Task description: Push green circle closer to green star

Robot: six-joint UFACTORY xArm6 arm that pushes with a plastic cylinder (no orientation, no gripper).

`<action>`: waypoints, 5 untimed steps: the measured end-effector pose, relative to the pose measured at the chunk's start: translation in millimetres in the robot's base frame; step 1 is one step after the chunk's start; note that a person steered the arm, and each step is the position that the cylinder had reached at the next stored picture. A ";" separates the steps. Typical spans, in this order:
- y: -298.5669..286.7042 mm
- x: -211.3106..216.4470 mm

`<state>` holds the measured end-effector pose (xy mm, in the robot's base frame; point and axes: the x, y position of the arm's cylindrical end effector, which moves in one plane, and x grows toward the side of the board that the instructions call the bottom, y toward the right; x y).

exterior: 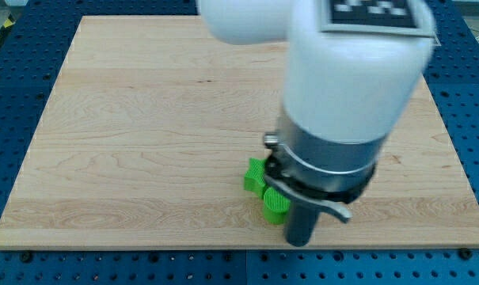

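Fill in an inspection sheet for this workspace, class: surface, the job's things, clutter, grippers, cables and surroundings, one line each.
Surface: wooden board, light grain, lying flat.
Job's things: green star and green circle near the view's bottom, close together, both partly hidden by the arm.
Clutter: nothing seen; the arm covers much of the view's right.
Grippers: none fitted; my tip sits just to the view's right of the green circle.
Cables: nothing seen.
Surroundings: blue perforated table around the board.

My tip (298, 241) stands upright low at the view's bottom right.
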<state>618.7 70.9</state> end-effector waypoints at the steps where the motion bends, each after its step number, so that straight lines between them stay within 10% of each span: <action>1: 1.1 0.0; 5: -22.0 -32.7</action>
